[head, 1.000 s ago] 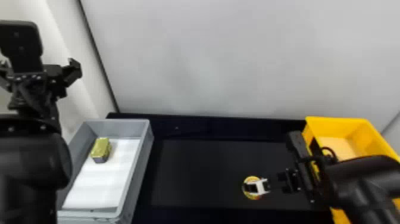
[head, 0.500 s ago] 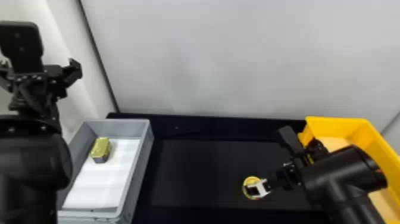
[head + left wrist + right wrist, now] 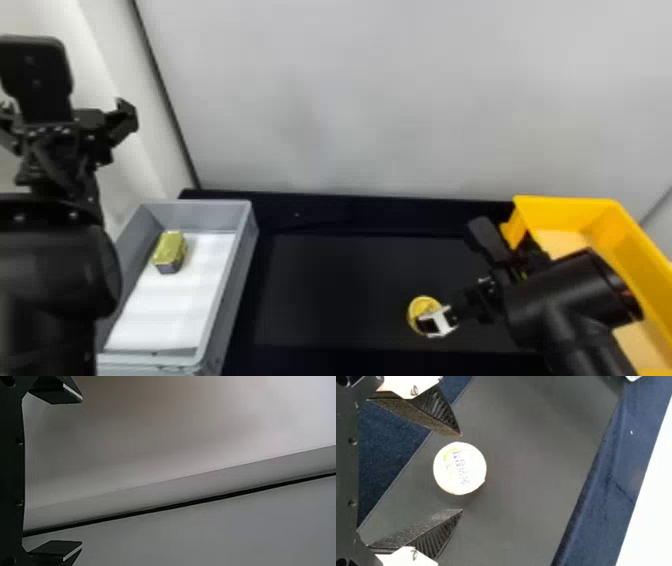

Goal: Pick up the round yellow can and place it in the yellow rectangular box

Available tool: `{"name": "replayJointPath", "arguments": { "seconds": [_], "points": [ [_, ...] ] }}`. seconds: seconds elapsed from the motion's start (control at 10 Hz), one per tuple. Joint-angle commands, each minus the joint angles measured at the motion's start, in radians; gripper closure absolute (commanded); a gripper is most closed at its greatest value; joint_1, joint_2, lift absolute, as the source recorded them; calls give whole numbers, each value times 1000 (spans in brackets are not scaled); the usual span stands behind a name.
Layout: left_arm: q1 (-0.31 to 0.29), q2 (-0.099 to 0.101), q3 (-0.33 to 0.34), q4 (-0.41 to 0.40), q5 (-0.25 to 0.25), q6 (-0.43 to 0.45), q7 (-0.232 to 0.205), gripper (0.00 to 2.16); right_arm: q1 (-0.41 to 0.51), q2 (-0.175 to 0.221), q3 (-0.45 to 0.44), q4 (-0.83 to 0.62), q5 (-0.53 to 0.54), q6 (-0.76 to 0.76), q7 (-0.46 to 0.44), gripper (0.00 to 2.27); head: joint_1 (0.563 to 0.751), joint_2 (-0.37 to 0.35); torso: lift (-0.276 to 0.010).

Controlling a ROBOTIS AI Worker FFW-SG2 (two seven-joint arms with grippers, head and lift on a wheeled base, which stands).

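The round yellow can (image 3: 423, 304) lies on the black mat, left of the yellow rectangular box (image 3: 632, 245). My right gripper (image 3: 439, 322) is at the can in the head view, a white-backed finger covering part of it. In the right wrist view, the fingers of my right gripper (image 3: 462, 473) stand apart, one on each side of the can's pale round top (image 3: 460, 468), with dark gaps between. My left gripper (image 3: 65, 117) is parked at the head view's upper left. The left wrist view has that left gripper (image 3: 82, 472) open, with bare wall beyond.
A grey bin (image 3: 247, 250) with a white liner stands at the left and holds a small gold-green block (image 3: 170, 250). The right arm (image 3: 560, 300) hangs over the yellow box's near-left side. A pale wall (image 3: 375, 100) rises behind the table.
The right wrist and forearm have swung leftward and turned, while the right gripper's finger stays close by the can. The left arm, can and boxes have kept their places.
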Motion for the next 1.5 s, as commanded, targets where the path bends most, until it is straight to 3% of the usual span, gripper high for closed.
{"name": "replayJointPath", "arguments": {
  "seconds": [0.0,0.5,1.1,1.2,1.4],
  "points": [
    [0,-3,-1,-1,0,0,0,-2,0,8,-1,27,-16,-18,-3,116,694,14,-61],
    [0,-3,-3,-1,0,-5,0,-2,1,13,-30,95,-107,-131,-40,117,694,14,-61],
    [1,-3,-1,-4,0,-5,0,-2,29,6,-37,100,-108,-225,-77,144,694,14,-61],
    [1,-3,0,-2,0,-6,0,-2,29,6,-38,100,-108,-225,-74,213,694,14,-61],
    [1,-3,0,-2,0,-6,0,-2,29,8,-40,92,-108,-220,-75,558,694,14,-61]
  ]
}}
